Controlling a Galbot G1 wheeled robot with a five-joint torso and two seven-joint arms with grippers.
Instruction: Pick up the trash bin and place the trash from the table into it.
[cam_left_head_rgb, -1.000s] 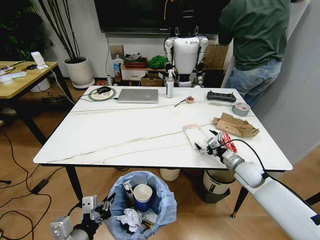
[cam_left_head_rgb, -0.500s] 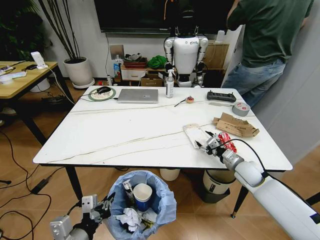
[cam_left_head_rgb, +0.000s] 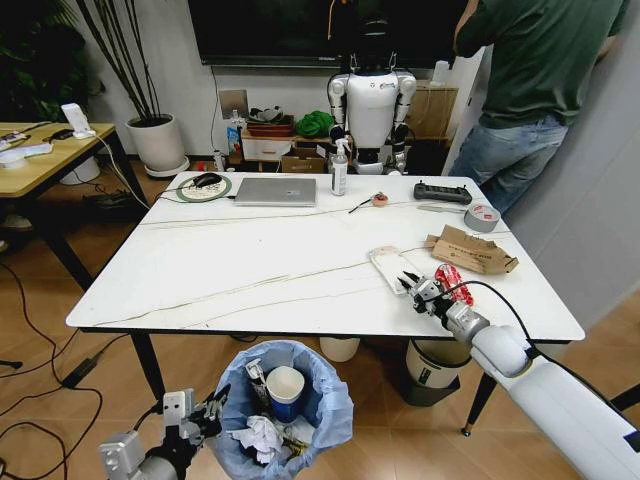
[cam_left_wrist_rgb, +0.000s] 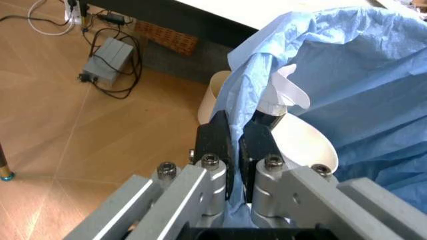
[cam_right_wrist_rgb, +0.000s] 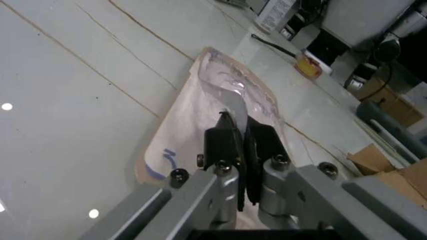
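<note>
The trash bin (cam_left_head_rgb: 285, 410), lined with a ruffled light blue bag (cam_left_wrist_rgb: 360, 75), hangs low in front of the table (cam_left_head_rgb: 250, 270). My left gripper (cam_left_head_rgb: 207, 413) is shut on the bag's rim, its fingers (cam_left_wrist_rgb: 215, 137) pinching the blue plastic. A paper cup (cam_left_head_rgb: 286, 388) and crumpled tissue (cam_left_head_rgb: 262, 437) lie inside the bin. On the table's right side lie a white wrapper (cam_left_head_rgb: 390, 265), brown cardboard (cam_left_head_rgb: 470, 250) and a red packet (cam_left_head_rgb: 452, 282). My right gripper (cam_left_head_rgb: 418, 290) is shut on the near end of the white wrapper (cam_right_wrist_rgb: 220, 100).
At the table's far side sit a silver laptop (cam_left_head_rgb: 277, 191), a spray bottle (cam_left_head_rgb: 340, 170), a black controller (cam_left_head_rgb: 443, 192) and a grey tape roll (cam_left_head_rgb: 482, 216). A cream bin (cam_left_head_rgb: 340, 348) and a black-rimmed bin (cam_left_head_rgb: 435, 365) stand under the table. A person (cam_left_head_rgb: 525, 80) stands behind it.
My right gripper has edged slightly right at the white wrapper's near end, and the wrapper has shifted a little with it. The left arm and bin hold still.
</note>
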